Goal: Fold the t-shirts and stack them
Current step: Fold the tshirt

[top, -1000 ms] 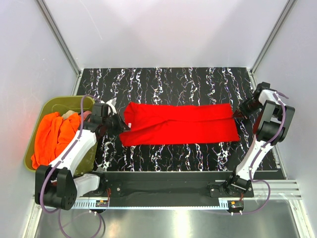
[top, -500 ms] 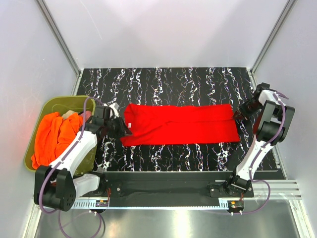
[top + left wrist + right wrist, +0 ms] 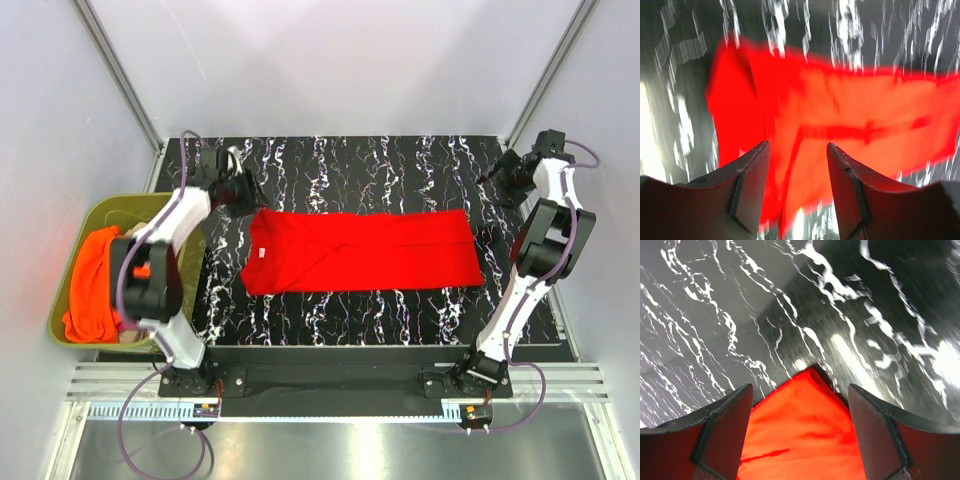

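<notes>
A bright red t-shirt [image 3: 362, 250] lies flat on the black marbled table as a long folded strip, with a small white label [image 3: 257, 256] at its left end. My left gripper [image 3: 247, 188] hangs open just behind the shirt's back left corner, touching nothing. In the left wrist view the red t-shirt [image 3: 840, 120] spreads below the open left gripper [image 3: 797, 150]. My right gripper [image 3: 494, 180] is open beyond the shirt's back right corner. The right wrist view shows a corner of the red t-shirt [image 3: 802, 435] beneath the empty right gripper [image 3: 800, 392]. An orange t-shirt [image 3: 92, 285] is bunched in the tub.
An olive-green tub [image 3: 112, 208] stands off the table's left edge and holds the orange cloth. White walls with metal posts close in the table on three sides. The arm bases sit on a rail [image 3: 330, 372] at the near edge.
Both grippers opened and let go of the red shirt's ends. Each then rose and swung toward the back of the table. The shirt stays flat in place.
</notes>
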Tool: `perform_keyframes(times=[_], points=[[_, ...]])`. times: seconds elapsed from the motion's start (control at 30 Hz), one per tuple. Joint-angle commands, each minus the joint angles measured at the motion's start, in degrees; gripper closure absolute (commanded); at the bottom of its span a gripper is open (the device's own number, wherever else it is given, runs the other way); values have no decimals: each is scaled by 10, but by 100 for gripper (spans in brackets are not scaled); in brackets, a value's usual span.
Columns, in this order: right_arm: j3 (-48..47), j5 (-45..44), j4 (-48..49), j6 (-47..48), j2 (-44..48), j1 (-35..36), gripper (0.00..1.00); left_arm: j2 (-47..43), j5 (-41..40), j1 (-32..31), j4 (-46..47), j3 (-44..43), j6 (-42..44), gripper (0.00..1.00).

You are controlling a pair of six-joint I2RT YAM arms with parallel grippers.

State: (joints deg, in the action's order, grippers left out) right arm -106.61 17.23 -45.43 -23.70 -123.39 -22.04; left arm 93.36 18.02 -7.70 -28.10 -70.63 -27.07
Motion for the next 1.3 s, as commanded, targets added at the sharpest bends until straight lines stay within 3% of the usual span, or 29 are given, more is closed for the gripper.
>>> perform_keyframes(times=[0.0, 0.23, 0.4, 0.7, 0.97, 1.13, 1.27], points=[[-7, 69, 31, 44, -37, 5, 16, 97, 26, 20, 21, -88, -5, 47], [90, 119, 87, 79, -15, 14, 18, 186, 43, 41, 7, -157, -18, 47], [94, 119, 89, 83, -25, 20, 26, 230, 74, 42, 8, -187, -34, 49], [76, 113, 83, 86, -50, 34, 30, 274, 68, 40, 9, -215, -45, 62], [63, 47, 54, 89, -67, 45, 35, 283, 63, 44, 1, -218, -29, 75], [54, 27, 47, 76, -81, 59, 47, 287, 50, 44, 1, -224, -30, 90], [55, -13, 48, 47, -80, 61, 70, 294, 36, 44, 7, -238, -25, 100]])
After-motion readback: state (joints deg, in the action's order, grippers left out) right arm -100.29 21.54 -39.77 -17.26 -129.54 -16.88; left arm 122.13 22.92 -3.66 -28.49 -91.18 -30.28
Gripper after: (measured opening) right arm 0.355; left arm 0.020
